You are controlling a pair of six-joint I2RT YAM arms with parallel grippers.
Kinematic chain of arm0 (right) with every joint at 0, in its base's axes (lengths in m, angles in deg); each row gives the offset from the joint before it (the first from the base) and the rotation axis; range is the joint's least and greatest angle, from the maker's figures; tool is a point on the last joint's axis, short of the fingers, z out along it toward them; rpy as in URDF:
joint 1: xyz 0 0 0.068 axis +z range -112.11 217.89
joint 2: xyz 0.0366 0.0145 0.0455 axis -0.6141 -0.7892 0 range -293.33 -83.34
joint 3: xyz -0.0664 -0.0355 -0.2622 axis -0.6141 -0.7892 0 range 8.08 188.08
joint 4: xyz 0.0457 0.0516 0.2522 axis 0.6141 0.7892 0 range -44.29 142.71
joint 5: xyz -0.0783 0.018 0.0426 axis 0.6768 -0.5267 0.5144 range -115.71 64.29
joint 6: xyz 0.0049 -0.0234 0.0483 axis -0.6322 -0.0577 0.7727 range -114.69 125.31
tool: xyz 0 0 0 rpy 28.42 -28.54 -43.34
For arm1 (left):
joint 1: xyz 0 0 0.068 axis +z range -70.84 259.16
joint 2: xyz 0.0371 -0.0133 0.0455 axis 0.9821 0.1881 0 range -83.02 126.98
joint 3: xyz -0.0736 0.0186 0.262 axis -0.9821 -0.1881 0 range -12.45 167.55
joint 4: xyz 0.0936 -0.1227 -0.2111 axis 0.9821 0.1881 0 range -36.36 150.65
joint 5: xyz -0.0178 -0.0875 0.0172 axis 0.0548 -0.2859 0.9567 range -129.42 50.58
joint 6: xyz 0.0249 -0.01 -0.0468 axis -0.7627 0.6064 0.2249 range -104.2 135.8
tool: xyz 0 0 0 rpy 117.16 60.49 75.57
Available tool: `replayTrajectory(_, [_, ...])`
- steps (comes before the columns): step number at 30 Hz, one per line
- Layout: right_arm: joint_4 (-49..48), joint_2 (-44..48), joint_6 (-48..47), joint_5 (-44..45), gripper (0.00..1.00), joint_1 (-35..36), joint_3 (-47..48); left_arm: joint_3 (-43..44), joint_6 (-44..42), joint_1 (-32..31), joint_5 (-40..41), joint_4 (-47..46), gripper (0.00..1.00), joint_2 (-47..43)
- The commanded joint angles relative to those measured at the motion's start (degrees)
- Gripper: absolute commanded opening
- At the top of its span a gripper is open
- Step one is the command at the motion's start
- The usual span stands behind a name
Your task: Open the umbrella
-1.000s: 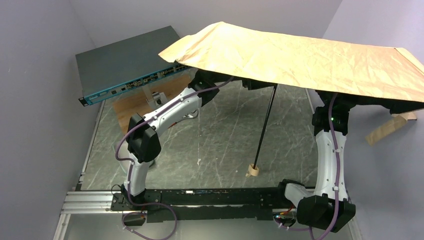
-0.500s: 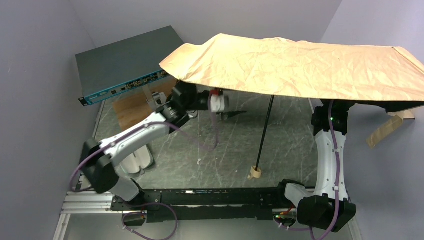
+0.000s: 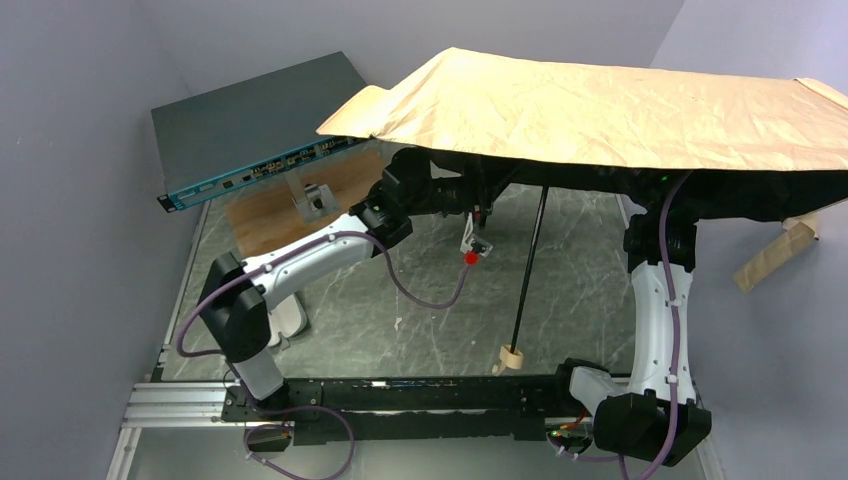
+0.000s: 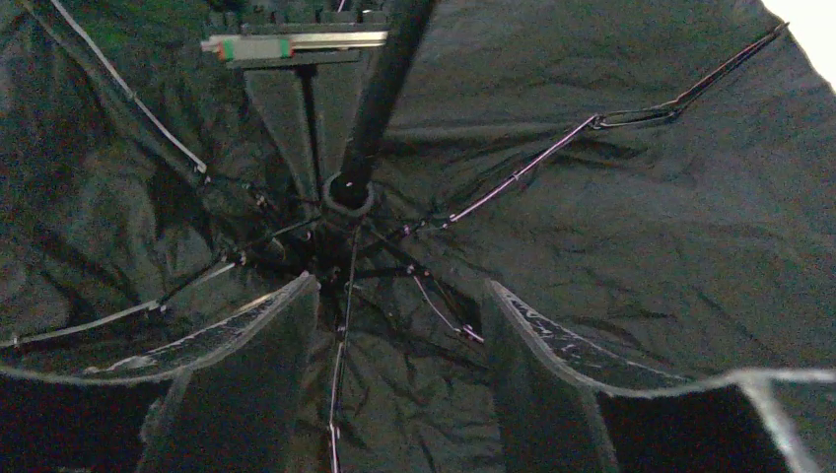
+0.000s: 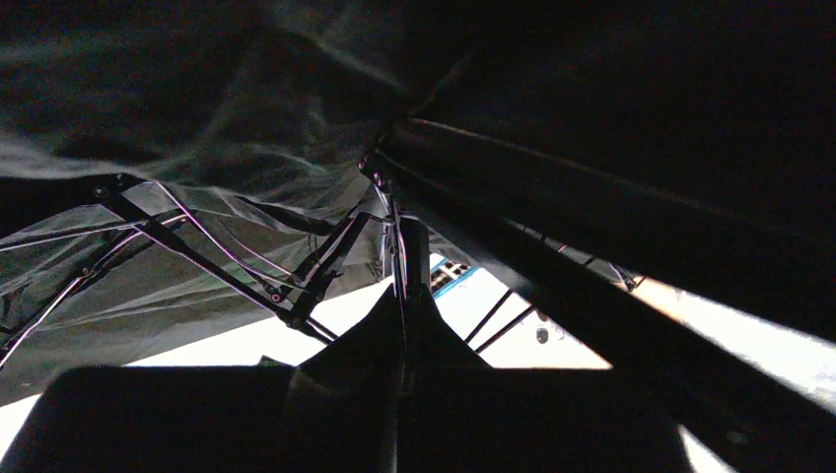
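The umbrella (image 3: 600,110) is open. Its creased tan canopy is a broad, flattish sheet across the 12-to-3 o'clock part of the top view, held up over the dark, marble-veined table (image 3: 420,300). A thin black shaft (image 3: 528,265) slants down from under the canopy to a rounded cream handle (image 3: 511,357), which rests on the table at about 5 o'clock.

Only the wrist cameras show the underside: matte black, wrinkled lining and slim metal ribs that fan out from a ring on the shaft. In the left wrist view the left gripper (image 4: 399,286) points up at that hub. Its two dark, dull fingers (image 4: 246,345) are spread wide, with nothing between them but the ribs beyond.

The right gripper (image 5: 402,305) is only a dark silhouette under the lining, with a thin strut rising at its tip. It is closed, most likely on something. From above, the canopy hides the right tool.

A small tag with a red dot (image 3: 470,256) hangs below the left arm. At 10 o'clock there is a flat grey box with a teal front (image 3: 250,125), and a wooden board (image 3: 265,210) just beside it.
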Motion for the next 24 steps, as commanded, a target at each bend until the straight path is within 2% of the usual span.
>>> replayTrajectory(1, [-2.86, 2.00, 2.64, -1.85, 0.00, 0.25, 1.01, 4.35, -10.81, -0.77, -2.30, -3.75, 0.64, 1.75])
replayTrajectory(5, [-2.56, 2.18, 2.86, -2.73, 0.00, 0.37, 0.47, 6.34, -11.39, -1.97, -3.85, -3.55, 0.57, 3.19])
replayTrajectory(17, [-1.46, 2.82, 2.15, -1.96, 0.00, 1.91, -0.39, 9.35, -14.37, -3.47, -7.11, -2.22, 0.50, 5.87])
replayTrajectory(24, [-1.36, 2.78, 2.47, -2.04, 0.00, 2.40, -0.34, 11.81, -16.83, -3.35, -7.25, -0.35, 0.40, 8.10])
